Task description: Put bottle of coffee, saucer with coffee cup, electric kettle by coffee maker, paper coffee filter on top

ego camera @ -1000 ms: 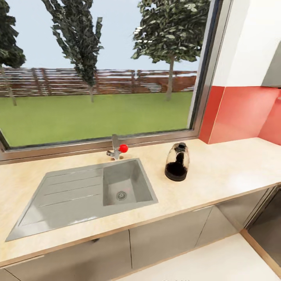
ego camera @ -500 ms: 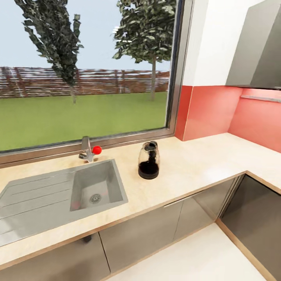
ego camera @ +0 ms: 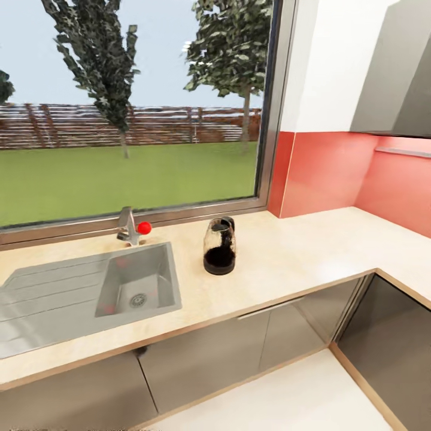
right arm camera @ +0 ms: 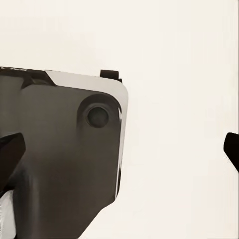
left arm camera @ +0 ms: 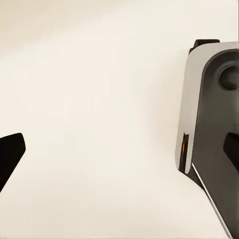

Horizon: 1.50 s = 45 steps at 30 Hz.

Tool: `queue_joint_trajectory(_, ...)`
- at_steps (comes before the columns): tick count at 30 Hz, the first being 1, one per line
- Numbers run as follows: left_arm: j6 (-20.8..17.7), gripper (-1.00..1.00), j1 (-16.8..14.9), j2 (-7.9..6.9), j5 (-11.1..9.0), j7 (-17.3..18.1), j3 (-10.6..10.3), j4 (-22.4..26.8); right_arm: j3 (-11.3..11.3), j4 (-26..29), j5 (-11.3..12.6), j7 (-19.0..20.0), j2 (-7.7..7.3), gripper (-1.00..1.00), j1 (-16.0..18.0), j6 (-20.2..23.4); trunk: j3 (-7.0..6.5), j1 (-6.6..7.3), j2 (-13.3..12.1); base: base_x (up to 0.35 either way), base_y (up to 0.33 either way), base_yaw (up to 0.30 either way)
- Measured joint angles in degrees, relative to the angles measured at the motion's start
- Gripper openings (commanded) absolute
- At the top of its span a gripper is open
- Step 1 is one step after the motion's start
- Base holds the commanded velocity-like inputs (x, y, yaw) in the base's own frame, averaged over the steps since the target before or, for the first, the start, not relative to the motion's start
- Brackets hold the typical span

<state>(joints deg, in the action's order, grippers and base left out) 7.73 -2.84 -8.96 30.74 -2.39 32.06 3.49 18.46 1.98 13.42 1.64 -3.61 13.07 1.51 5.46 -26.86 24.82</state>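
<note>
A clear glass vessel with a black base and black lid stands upright on the beige countertop, just right of the sink. It is the kettle. In the left wrist view my left gripper is open over pale floor, its dark fingertips at the picture's edges. My right gripper is open too, with nothing between its fingertips. The coffee bottle, filter, saucer and cup are out of view.
A faucet with a red knob stands behind the sink, under a wide window. The counter turns a corner at the right below a red backsplash and a grey hood. Grey cabinet doors front the counter. Part of my own grey base shows beneath each wrist.
The camera has swung to the right, so the sink and the glass vessel have slid left in the picture and the counter's corner has come into view. Nothing on the counter has moved.
</note>
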Motion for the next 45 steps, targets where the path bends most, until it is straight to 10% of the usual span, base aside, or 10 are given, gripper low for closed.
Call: queue_joint_trajectory(45, 0.1, 1.00, 0.0, -0.12, -0.3, -0.1, 0.4, -0.1, 0.4, 0.1, -0.3, 0.1, -0.14, 1.00, 0.0, 0.0, 0.00, 0.00, 0.0, 0.037, -0.244, 0.098)
